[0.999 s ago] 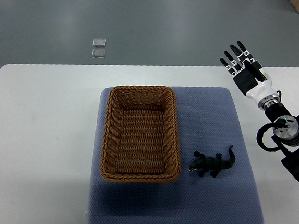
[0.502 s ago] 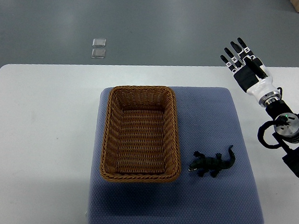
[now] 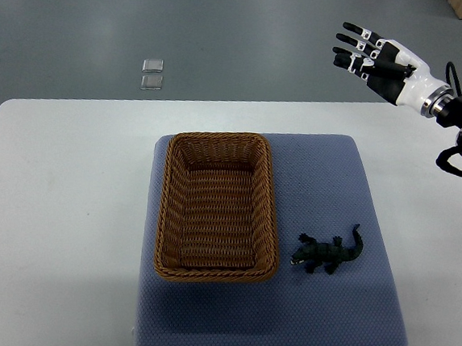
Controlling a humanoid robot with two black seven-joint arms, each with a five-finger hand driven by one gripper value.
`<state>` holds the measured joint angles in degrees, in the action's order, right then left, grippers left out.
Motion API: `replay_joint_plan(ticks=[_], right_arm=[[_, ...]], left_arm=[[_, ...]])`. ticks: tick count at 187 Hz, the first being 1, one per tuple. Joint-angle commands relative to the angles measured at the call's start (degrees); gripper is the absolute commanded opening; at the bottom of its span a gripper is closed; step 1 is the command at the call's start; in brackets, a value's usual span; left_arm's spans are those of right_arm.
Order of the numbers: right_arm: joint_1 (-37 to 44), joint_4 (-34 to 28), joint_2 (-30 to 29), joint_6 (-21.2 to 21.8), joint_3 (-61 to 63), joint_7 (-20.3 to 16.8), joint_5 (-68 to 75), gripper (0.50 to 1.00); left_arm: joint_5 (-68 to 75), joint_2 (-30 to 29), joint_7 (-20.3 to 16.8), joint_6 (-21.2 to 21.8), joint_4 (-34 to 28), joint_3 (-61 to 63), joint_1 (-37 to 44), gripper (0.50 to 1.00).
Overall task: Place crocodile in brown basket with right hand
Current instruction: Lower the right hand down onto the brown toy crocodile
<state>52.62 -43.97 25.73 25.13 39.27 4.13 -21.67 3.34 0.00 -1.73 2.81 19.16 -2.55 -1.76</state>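
Crocodile (image 3: 329, 252), a dark green toy, lies on the blue mat (image 3: 327, 181) near the mat's right edge, just beside the brown basket (image 3: 218, 206), which sits empty at the mat's left side. Right hand (image 3: 377, 58) hovers beyond the tabletop's (image 3: 69, 175) far right corner, fingers spread, holding nothing.

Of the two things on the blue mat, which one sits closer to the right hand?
The crocodile, right of the brown basket; the right hand hangs open above the table's far right.
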Motion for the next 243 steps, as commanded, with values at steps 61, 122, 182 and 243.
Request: replay_joint_plan(ticks=[61,122,182,243], right_arm=[[11.7,-31.8,19.0,4.9,-23.7,-6.0,-34.3,0.919],[9.2,-40.0,23.5,3.3,-27.2,-7.4,-38.0,0.921],[5.1,-41.5,22.3,2.4,-27.1,-7.4,-38.0,0.921],[-0.3,-41.8,20.9,-0.3,-26.4,-7.4,-38.0,0.921]], left_arm=[[0.0,0.0,0.0,-0.1,-0.1,0.0,0.0,1.0],[0.0,0.0,0.0,-0.6,-0.1,0.0,0.0,1.0],[0.0,0.0,0.0,-0.6,-0.4,0.0,-0.2,1.0],[0.0,0.0,0.0,-0.6,-0.5,-0.1,-0.2,1.0]])
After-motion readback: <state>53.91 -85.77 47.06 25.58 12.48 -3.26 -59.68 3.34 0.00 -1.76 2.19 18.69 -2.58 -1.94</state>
